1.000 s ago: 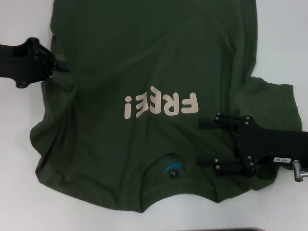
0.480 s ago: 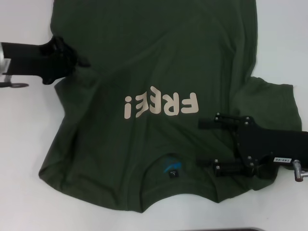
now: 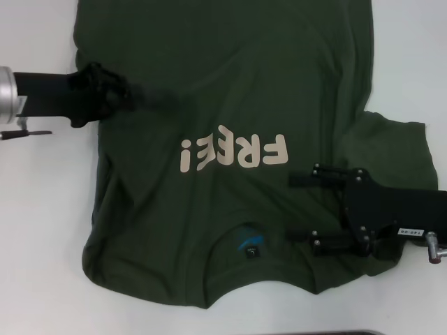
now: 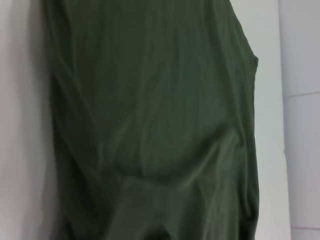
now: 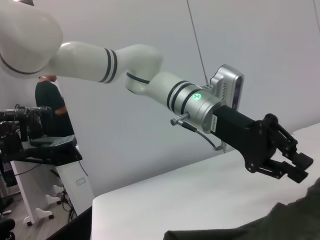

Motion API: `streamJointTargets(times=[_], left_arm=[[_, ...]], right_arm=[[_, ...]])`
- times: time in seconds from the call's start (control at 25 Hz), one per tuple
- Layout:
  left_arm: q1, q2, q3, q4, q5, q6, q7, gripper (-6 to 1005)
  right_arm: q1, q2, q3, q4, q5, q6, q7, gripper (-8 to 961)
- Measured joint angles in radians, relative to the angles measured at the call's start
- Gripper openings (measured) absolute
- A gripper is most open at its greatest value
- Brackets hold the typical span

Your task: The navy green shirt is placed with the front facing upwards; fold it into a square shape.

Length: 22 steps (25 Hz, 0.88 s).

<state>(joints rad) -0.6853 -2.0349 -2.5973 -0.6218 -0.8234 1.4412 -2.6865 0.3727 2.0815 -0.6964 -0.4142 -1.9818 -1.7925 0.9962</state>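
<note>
The navy green shirt (image 3: 230, 139) is spread front-up across the white bench (image 3: 42, 230), filling mid-frame. At upper left, the left hand (image 3: 129, 94) is clamped on its edge. At lower right, the right hand (image 3: 302, 209) is held with fingers apart over the shirt.

The left gripper (image 3: 136, 96) reaches in from the upper left, its arm level, its fingers drawn close together. The right gripper (image 3: 302, 211) rests low on the right, pointing left, its two fingers spread well apart.
</note>
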Motion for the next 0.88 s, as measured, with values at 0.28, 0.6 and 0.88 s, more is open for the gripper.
streamJointTargets(times=[0.28,0.6,0.88], left_arm=[[-0.001,0.007,0.023,-0.002,-0.002,0.043,0.017,293],[0.053,0.044,0.023,-0.084,-0.002,0.129,0.023,561],[0.126,0.044,0.019,-0.189,-0.002,0.173,0.040,599]], right_arm=[[0.000,0.000,0.000,0.000,-0.001,0.004,0.001,883],[0.002,-0.007,0.000,0.000,-0.002,0.003,0.013,884],[0.000,-0.008,0.000,-0.003,-0.001,0.006,0.013,884]])
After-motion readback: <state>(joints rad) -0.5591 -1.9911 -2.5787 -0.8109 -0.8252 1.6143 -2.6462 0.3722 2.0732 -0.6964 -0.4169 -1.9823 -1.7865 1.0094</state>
